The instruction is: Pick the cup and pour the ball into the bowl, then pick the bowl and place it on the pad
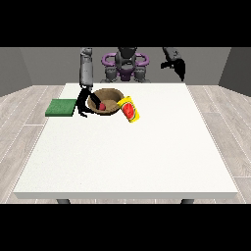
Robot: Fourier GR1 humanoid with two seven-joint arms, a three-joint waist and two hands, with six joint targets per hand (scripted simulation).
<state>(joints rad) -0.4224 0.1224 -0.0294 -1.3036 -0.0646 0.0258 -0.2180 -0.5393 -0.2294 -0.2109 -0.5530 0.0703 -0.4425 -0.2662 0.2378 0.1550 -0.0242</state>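
Brown and wood-looking, the round bowl point(108, 101) is sat toward the far side of the big white table point(127, 157), roughly at 11 o'clock from the table's middle, and a small red ball point(102, 105) can be seen resting inside it, down near the 7 o'clock side of its interior. Right beside the bowl at its 3 o'clock, a yellow cylindrical cup with a red patch on its side point(130, 109) is found tilted over, its top leaning toward the bowl's rim, and the two seem to be touching or as good as. At 9 o'clock from the bowl, a flat green rectangular pad point(62, 107) is laid at the table's edge, with nothing on it, so the bowl is clearly off the pad for now. The black hand at the view's left point(86, 100) is hung down from a grey forearm and is placed between pad and bowl, at the bowl's 9 o'clock rim; one finger looks to be reached over the rim into the bowl while the thumb is dropped outside, so the rim appears to be pinched, though the hand is tiny so that's only as far as it can be read. The black hand at the view's right point(177, 66) is held up high at about 1 o'clock, well apart from everything, above the table's far edge; whether its fingers are spread or curled can't be told.
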